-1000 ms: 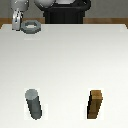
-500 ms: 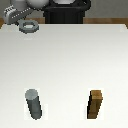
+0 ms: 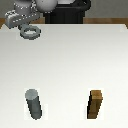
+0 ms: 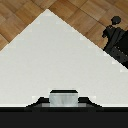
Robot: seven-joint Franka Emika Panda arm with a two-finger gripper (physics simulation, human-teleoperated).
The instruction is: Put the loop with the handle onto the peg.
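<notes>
The loop with the handle (image 3: 30, 32) is a grey ring hanging at the far left of the white table (image 3: 70, 65). Just above it, my gripper (image 3: 24, 26) is shut on its short handle. In the wrist view the grey handle (image 4: 63, 97) sits between my dark fingers, and the ring itself is hidden. The peg (image 3: 34, 104), a dark grey upright cylinder, stands near the front on the exterior view's left, far from the gripper.
A brown wooden block (image 3: 96, 105) stands upright near the front on the exterior view's right. The black robot base (image 3: 65, 12) is at the table's far edge. Wooden floor (image 4: 30, 20) surrounds the table.
The gripper with the loop has shifted slightly toward the exterior view's front. The peg and the block have not moved.
</notes>
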